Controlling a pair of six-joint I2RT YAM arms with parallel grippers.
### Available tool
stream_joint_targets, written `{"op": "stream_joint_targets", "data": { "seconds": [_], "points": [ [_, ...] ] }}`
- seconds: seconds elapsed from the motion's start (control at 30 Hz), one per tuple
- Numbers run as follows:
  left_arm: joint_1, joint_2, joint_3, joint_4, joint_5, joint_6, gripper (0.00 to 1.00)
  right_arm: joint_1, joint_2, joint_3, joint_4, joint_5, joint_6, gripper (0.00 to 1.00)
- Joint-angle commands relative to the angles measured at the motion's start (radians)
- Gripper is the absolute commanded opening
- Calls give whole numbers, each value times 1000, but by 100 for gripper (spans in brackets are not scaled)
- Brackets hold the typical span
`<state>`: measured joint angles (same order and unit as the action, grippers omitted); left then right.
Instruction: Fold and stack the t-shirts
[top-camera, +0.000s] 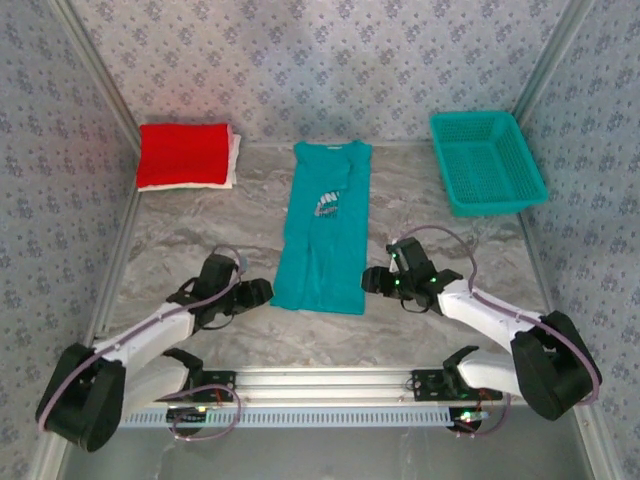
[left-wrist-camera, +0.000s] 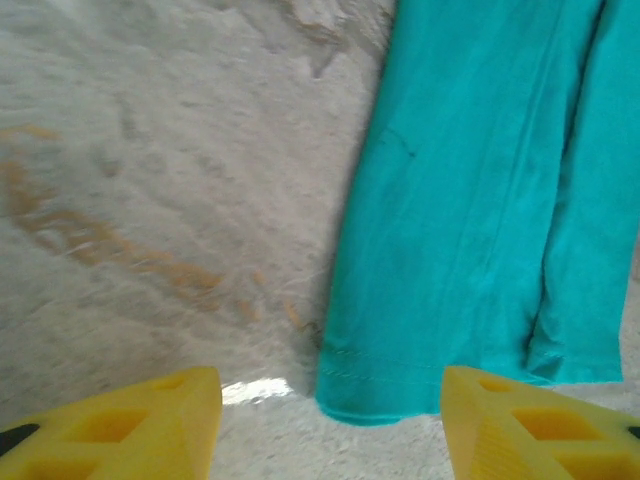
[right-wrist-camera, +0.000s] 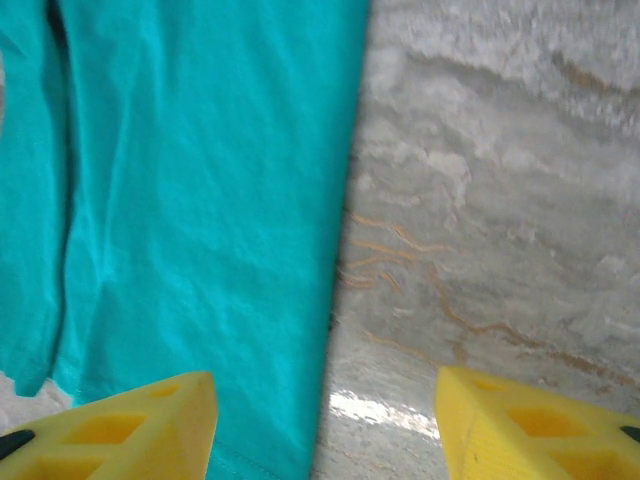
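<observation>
While the teal shirt (top-camera: 325, 235) lies centred, a basket (top-camera: 487, 165) sits well apart.

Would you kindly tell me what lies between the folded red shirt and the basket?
The collar end of the teal shirt lies between the red shirt and the basket, with bare tabletop either side, seen in the top view.

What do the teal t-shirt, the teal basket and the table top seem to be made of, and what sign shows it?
Teal t-shirt: soft cloth, matte; it creases and has a stitched hem.
Mesh basket: likely moulded plastic, glossy, rigid open grid.
Table top: marble-look, grey veined, smooth with a sheen; real stone or laminate cannot be told.
</observation>
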<state>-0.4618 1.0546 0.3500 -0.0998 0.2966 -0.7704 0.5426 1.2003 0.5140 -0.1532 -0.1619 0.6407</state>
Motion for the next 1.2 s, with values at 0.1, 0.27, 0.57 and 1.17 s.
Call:
{"op": "stream_joint_targets", "data": {
  "seconds": [0.1,0.27,0.57,1.17],
  "points": [
    [-53,128,72,100,31,31,53,29,47,-31,67,48,38,61],
    [-80,205,105,77,-7,38,50,44,79,-39,88,63,31,60],
    [-104,241,107,95,-27,34,34,57,74,-42,96,31,42,60],
    [-155,274,71,117,-94,-6,0,105,92,-46,60,-177,138,54]
  ]
}}
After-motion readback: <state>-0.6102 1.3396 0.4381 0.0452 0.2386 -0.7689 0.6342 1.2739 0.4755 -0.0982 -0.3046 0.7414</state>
